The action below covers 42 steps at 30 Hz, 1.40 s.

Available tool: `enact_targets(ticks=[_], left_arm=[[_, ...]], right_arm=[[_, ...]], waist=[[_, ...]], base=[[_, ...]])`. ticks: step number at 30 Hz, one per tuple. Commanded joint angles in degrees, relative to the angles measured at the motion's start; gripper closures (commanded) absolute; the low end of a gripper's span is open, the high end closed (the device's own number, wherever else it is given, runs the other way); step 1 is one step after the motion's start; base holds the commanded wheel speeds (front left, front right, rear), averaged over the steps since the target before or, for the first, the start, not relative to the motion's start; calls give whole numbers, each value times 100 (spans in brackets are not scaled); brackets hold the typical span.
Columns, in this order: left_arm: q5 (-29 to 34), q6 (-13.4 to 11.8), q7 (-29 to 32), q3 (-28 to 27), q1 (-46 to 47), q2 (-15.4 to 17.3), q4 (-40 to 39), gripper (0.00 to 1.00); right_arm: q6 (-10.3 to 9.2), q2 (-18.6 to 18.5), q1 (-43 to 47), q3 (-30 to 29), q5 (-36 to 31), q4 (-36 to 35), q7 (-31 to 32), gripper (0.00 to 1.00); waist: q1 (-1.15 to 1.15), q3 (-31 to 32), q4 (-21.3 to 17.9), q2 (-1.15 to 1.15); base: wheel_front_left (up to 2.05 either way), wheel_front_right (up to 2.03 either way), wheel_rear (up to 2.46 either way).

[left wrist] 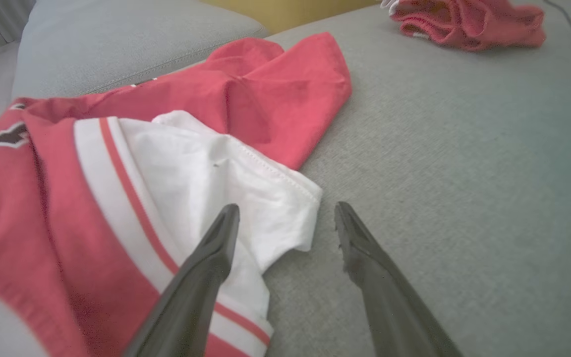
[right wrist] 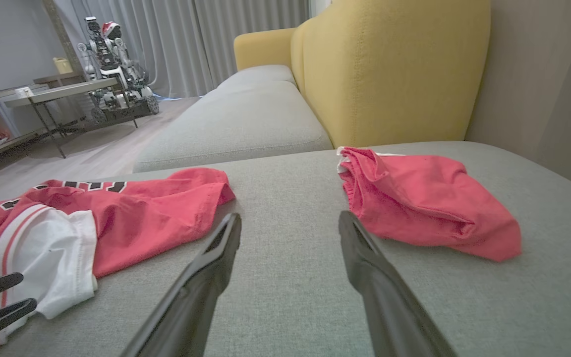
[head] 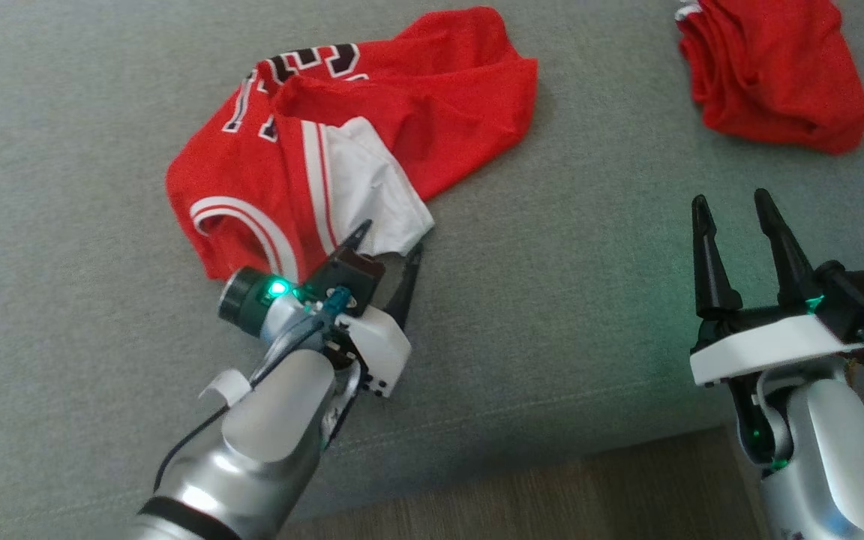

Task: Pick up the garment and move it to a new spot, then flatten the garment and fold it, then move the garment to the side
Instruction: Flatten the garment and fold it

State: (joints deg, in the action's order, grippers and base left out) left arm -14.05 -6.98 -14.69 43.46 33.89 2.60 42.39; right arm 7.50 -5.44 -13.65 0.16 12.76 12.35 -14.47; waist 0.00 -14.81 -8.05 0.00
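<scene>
risk-1: pinch may catch just one thin layer of the white panel corner (left wrist: 265, 198), so the cloth slips out on lift
risk-2: tips may snag the grey fabric sofa cushion (head: 589, 300) if the descent runs deep
garment: crumpled red jersey with white striped trim (head: 417, 120), bunched on the cushion
left gripper (head: 391, 240): low, fingers spread, one over the white corner, one over bare cushion; nothing pinched
right gripper (head: 730, 199): spread, empty, well apart from the jersey

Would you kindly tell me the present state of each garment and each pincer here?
jersey: crumpled, not yet folded, lying on the sofa cushion.
second red garment: bunched up, lying apart from the jersey.
left pincer: open, straddling the jersey's white edge, nothing gripped.
right pincer: open, empty, over bare cushion.
</scene>
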Motion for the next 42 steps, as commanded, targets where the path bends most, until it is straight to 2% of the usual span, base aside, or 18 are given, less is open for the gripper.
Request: enact_targets(ticks=[1, 8, 9, 10, 11, 13, 17, 21, 25, 31, 33, 37, 42], left_arm=[[18, -102, -30, -89, 288, 28, 95, 0], [-192, -206, -30, 269, 564, 28, 793, 0], [-230, -214, -30, 318, 588, 28, 843, 95], [-230, -214, -30, 318, 588, 28, 843, 95], [-268, -212, -30, 369, 608, 28, 867, 100], [-347, -250, -30, 417, 647, 28, 777, 100], [-359, -478, -30, 331, 658, 28, 342, 100], [-218, -656, -30, 11, 537, 41, -261, 100], [-45, -700, -30, -426, 238, 187, -1066, 100], [262, -589, -30, -994, -349, 673, -2216, 100], [341, -505, -30, -1254, -689, 1012, -2573, 100], [400, -380, -30, -1576, -1094, 1464, -2894, 100], [503, -263, -30, -1799, -1428, 1711, -3308, 100]], right_arm=[[-1, 21, -154, 107, 50, -158, -52, 0], [-1, 51, -192, 63, 91, -139, -52, 0], [-1, 54, -197, 48, 93, -135, -52, 0], [-1, 54, -197, 48, 93, -135, -52, 0], [-1, 56, -201, 34, 95, -133, -52, 0], [-1, 60, -201, 22, 96, -132, -52, 0], [-1, 53, -170, 18, 90, -114, -52, 0], [-1, 50, -121, 32, 70, -83, -52, 0], [-1, 55, -50, 26, 39, -10, -52, 0], [-1, 116, 92, -104, -37, 189, -52, 0], [-1, 159, 154, -179, -71, 298, -52, 0], [-1, 207, 221, -271, -104, 444, -52, 0], [-1, 242, 284, -345, -123, 578, -52, 0]], waist=[[0, -90, -117, 0], [0, -130, -161, 0], [0, -130, -146, 0], [0, -130, -146, 0], [0, -127, -121, 0], [0, -112, -53, 0], [0, -36, 135, 0], [0, 112, 355, 0], [0, 333, 601, 0], [0, 716, 1003, 0], [0, 874, 1206, 0], [0, 1029, 1447, 0], [0, 1140, 1684, 0]], base=[[0, 0, 0], [0, 0, 0], [0, 0, 0], [0, 0, 0], [0, 0, 0], [0, 0, 0], [0, 0, 0], [0, 0, 0], [0, 0, 0], [0, 0, 0], [0, 0, 0], [0, 0, 0], [0, 0, 0]])
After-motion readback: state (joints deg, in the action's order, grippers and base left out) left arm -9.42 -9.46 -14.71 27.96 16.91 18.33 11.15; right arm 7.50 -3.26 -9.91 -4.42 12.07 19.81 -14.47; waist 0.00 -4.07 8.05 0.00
